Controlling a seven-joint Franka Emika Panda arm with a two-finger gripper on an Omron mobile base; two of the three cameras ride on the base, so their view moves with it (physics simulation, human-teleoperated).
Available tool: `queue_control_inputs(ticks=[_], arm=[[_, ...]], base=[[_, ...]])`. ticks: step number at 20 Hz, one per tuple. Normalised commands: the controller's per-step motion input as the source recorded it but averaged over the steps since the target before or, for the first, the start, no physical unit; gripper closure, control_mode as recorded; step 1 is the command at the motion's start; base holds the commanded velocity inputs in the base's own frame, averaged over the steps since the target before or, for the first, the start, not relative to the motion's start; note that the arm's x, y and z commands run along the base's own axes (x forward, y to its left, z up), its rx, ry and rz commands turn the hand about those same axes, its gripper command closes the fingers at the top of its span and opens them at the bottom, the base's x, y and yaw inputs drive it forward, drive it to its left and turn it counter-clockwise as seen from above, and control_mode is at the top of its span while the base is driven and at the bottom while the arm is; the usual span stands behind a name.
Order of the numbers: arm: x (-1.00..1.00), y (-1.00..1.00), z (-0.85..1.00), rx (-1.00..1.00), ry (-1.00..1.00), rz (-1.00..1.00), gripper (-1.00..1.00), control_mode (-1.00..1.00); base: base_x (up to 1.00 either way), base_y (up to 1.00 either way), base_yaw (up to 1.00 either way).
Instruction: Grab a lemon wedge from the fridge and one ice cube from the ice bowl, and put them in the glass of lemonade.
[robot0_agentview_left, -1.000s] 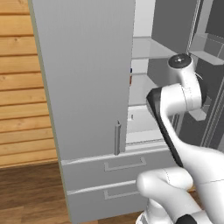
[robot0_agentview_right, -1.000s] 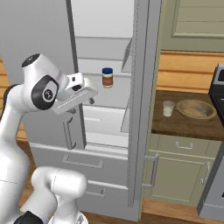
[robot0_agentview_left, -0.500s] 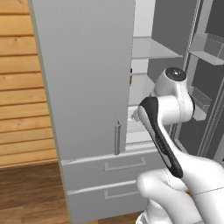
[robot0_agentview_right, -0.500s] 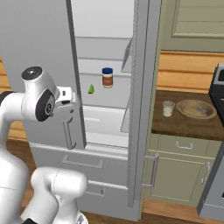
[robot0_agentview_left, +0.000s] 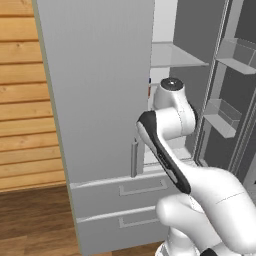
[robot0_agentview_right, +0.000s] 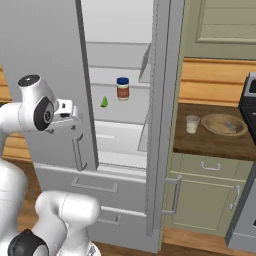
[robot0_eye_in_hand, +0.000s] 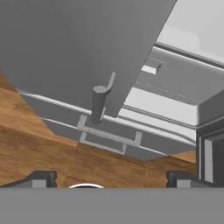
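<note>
The fridge (robot0_agentview_right: 45, 60) stands with only the right upper door swung open. On a middle shelf inside lies the small yellow-green lemon wedge (robot0_agentview_right: 104, 102). Right of the fridge, on the dark counter, the glass of lemonade (robot0_agentview_right: 192, 123) stands beside the tan ice bowl (robot0_agentview_right: 224, 124). My gripper (robot0_agentview_right: 71, 121) hangs in front of the left door's lower edge, left of the wedge and well short of the shelf. In the hand view the gripper (robot0_eye_in_hand: 111, 179) is open and empty, looking down past the left door's bar handle (robot0_eye_in_hand: 99, 103) at the drawers.
A brown jar with a blue lid (robot0_agentview_right: 122, 88) stands just right of the wedge on the same shelf. The right door (robot0_agentview_right: 162, 100) juts out edge-on between the fridge's inside and the counter. Two grey drawers (robot0_agentview_left: 120, 200) lie below, over a wooden floor (robot0_agentview_left: 30, 220).
The arm has swung back and to the left, out of the fridge opening toward the left door. The hand has turned downward, and the lemon wedge it covered now shows. The jaws stayed open.
</note>
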Motion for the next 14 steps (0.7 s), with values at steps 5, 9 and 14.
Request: queue_control_inputs(ticks=[5, 9, 14], arm=[[0.54, 0.41, -0.81, 0.0, 0.04, -0.09, -1.0, -1.0], [0.74, 0.11, -1.0, 0.01, -0.04, -0.12, -1.0, -1.0], [0.79, 0.0, -0.76, 0.01, -0.05, -0.19, -1.0, -1.0]], base=[[0.0, 0.0, 0.0], [0.0, 0.0, 0.0], [0.0, 0.0, 0.0]])
